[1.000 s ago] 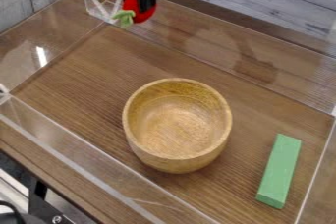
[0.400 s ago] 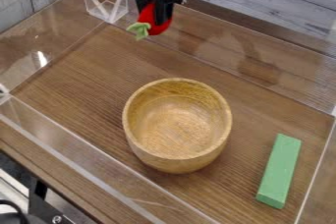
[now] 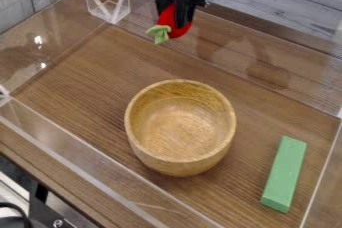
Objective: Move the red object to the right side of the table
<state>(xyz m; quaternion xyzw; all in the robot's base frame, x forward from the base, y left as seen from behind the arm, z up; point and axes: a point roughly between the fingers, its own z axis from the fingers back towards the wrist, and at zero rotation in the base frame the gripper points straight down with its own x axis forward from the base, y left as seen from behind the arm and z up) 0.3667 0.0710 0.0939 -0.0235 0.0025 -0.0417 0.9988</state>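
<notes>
Red toy fruit (image 3: 168, 24) hangs clamped in the claw (image 3: 175, 17), above the table's (image 3: 80, 82) far edge. Carrying is underway; next, travel right past the wooden bowl (image 3: 181, 125), then lower and release.

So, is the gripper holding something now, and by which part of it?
Yes. The gripper is shut on the red object, clamping its red body from above. The green leafy end sticks out below to the left, free of the fingers.

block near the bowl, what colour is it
Green: the flat block lying right of the wooden bowl, clear in the camera view.
</notes>
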